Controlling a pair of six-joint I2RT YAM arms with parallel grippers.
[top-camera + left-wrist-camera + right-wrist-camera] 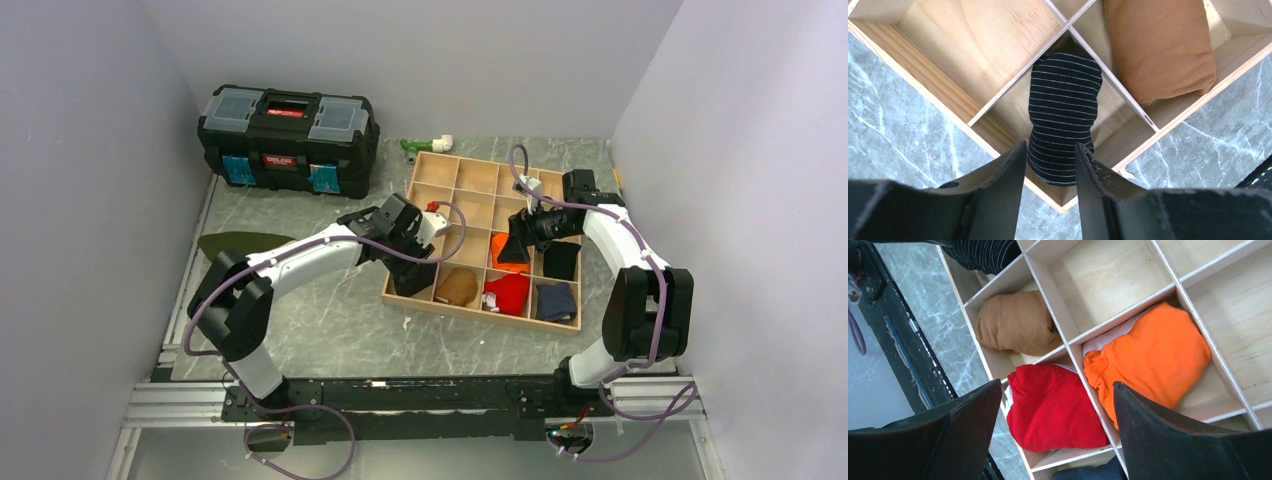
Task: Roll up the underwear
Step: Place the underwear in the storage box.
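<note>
So the underwear (1063, 115) looks already rolled into a stubby striped tube. It's lying in the corner cell of the wooden tray (470, 312), the one at roughly 7 o'clock of the tray in the overhead view, with its far end tucked against the crossing dividers. In the left wrist view a brown bundle (1158, 45) sits in the neighbouring cell at about 2 o'clock from it. The left gripper (1050, 147) hangs right over the near end of the roll. Its fingers are partway apart with stripes showing through the gap, and it doesn't look clamped on the fabric to me, though contact is hard to call from this angle. My read is that this is the drop-off. I'd lift straight up without dragging toward 6 o'clock, because a pad catching the knit could unwind the roll or pull it over the tray wall. The left arm reaches in from about 8 o'clock with its elbow bent and its wrist pitched down over that corner. The right gripper (1057, 385) is spread wide and holds nothing, hovering above the red garment (1053, 405) and orange garment (1153, 355), with its arm folded in from 3 o'clock.
</note>
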